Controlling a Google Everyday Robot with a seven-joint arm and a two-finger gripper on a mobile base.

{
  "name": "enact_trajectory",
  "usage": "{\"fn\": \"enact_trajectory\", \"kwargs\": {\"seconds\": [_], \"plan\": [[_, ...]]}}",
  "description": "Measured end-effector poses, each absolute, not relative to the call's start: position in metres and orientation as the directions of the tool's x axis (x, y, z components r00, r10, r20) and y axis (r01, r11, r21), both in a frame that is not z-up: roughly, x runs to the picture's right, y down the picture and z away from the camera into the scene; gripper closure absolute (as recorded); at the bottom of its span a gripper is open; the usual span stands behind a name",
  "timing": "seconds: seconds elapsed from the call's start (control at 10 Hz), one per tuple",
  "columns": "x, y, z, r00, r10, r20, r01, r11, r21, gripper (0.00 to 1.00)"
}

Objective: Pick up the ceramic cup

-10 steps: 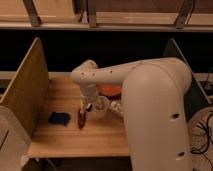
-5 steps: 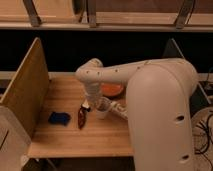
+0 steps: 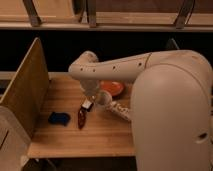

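Note:
The small white ceramic cup (image 3: 103, 98) is held up off the wooden table (image 3: 105, 132), just in front of the orange shallow dish (image 3: 112, 88). The white rectangular carton (image 3: 120, 110) lies to the cup's right, slanting toward the front. My arm reaches in from the right and bends down over the table. My gripper (image 3: 89, 101) hangs at the cup's left side, holding it well above the table. The arm hides part of the dish and part of the cup.
A dark red object (image 3: 81, 118) lies just in front of the gripper. A blue object (image 3: 59, 118) lies further left. A tall wooden side panel (image 3: 27, 92) bounds the table on the left. A dark shelf gap runs behind.
The arm's elbow has risen slightly and the gripper has lifted the cup. The dish, carton and other objects have not moved.

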State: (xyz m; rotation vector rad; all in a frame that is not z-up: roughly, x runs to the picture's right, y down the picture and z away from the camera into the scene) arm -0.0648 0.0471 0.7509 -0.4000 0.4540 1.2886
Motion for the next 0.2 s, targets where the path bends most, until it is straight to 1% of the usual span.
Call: {"fn": "enact_trajectory", "kwargs": {"seconds": [0.1,0.2], "plan": [[-0.069,0.035,0.728,0.215,0.842,-0.496,-0.969,0.245,-0.004,1.0],[-0.07,0.029,0.714,0.207,0.852,-0.48,-0.97,0.243,0.013,1.0]]}}
